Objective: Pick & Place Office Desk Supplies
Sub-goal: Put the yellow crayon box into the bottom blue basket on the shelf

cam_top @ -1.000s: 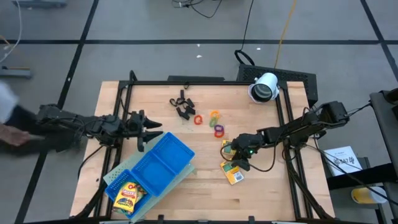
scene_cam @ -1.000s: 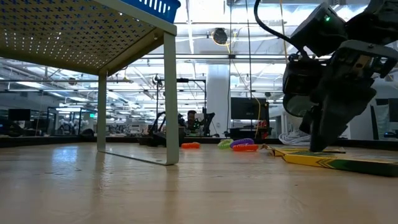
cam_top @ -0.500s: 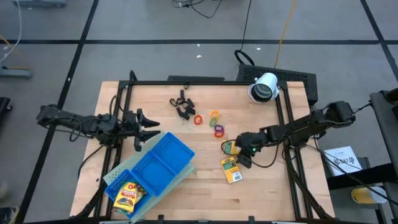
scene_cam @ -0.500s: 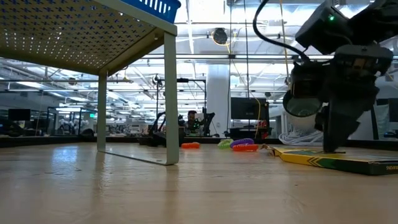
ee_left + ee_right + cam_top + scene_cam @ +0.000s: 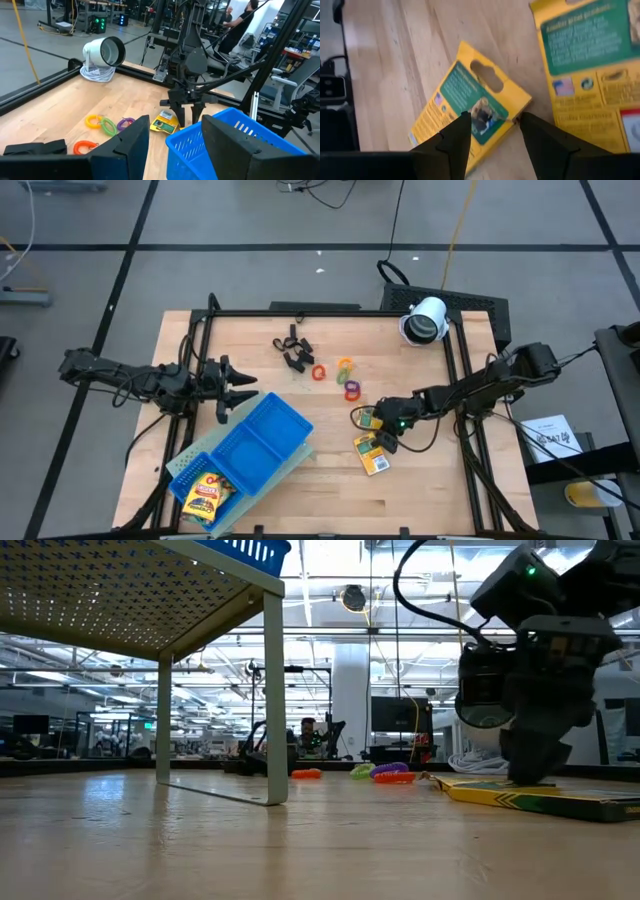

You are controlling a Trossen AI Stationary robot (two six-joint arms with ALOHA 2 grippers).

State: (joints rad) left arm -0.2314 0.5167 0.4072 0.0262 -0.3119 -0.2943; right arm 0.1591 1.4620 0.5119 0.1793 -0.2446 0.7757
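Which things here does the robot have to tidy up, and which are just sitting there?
To tidy:
- two yellow packs under the right hand
- colored rings
- black clips
- a yellow pack already in the blue tray

Just sitting:
- blue tray
- white round camera
- left hand, waiting

Both arms are black, made of thin bars with chunky round joints. Black cables loop along the right arm (image 5: 470, 392) (a tiny green light glows near its wrist). The left arm (image 5: 140, 380) ends in two pointy black fingers.

Overhead, table-level and two wrist cameras share the table (image 5: 330, 480)
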